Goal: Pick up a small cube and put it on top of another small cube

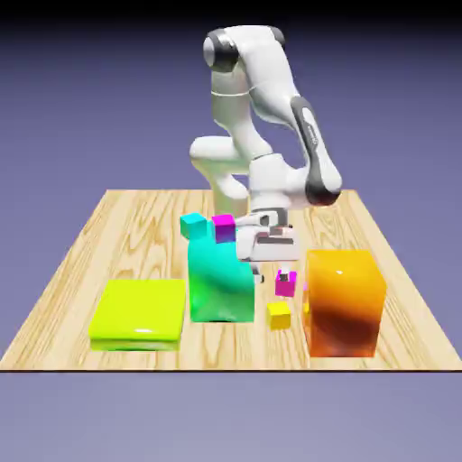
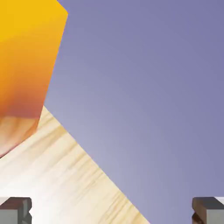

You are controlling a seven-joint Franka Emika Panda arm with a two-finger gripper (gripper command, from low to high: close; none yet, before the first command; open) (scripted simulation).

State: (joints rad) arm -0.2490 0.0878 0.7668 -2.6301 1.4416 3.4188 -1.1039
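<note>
The small cube, tiny and bright magenta-pink, sits on the table between the big teal block and the big orange block. A tiny yellow cube lies just in front of it. My gripper hangs open just above and slightly to the exterior view's left of the pink cube, with nothing held. In the hand view the gripper shows its two grey fingertips far apart with only bare wood and floor between them. The pink cube does not show there. The orange block fills that view's upper left.
A tiny teal cube and a tiny magenta-topped purple cube lie on top of the teal block. A flat yellow-green block rests at the front left. The table's edge runs diagonally across the hand view.
</note>
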